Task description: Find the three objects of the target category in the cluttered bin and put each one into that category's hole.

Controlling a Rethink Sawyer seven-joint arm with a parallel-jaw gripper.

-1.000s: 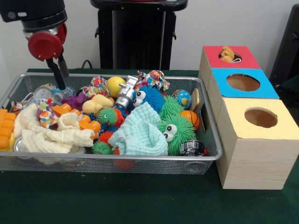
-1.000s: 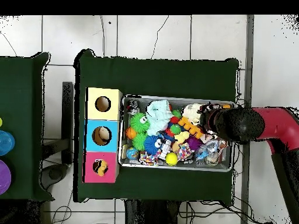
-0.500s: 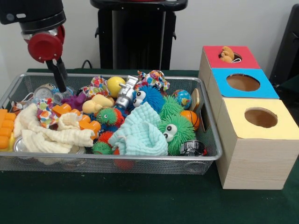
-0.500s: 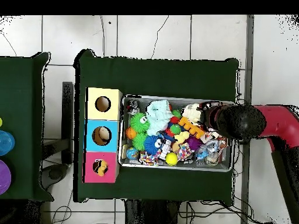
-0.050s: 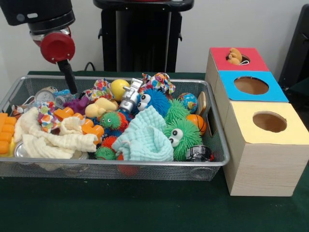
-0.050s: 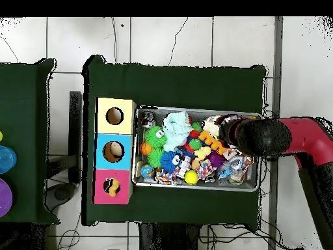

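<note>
Item, end effector (image 5: 72, 85): over the last second it shifted sideways from the wire bin's (image 5: 145, 164) end wall toward the purple toy (image 5: 77, 104). It hung low over the clutter with nothing visibly held, and I could not tell how far open it was, so the search went on with no pick made.

Item, targets: the category was not evident; one tan toy (image 5: 235, 55) sat at the red box's (image 5: 251, 58) hole, the rest presumably in the bin.

Item, views: the front view showed the tip's position, whereas overhead my arm (image 6: 263, 138) covered that corner.
</note>
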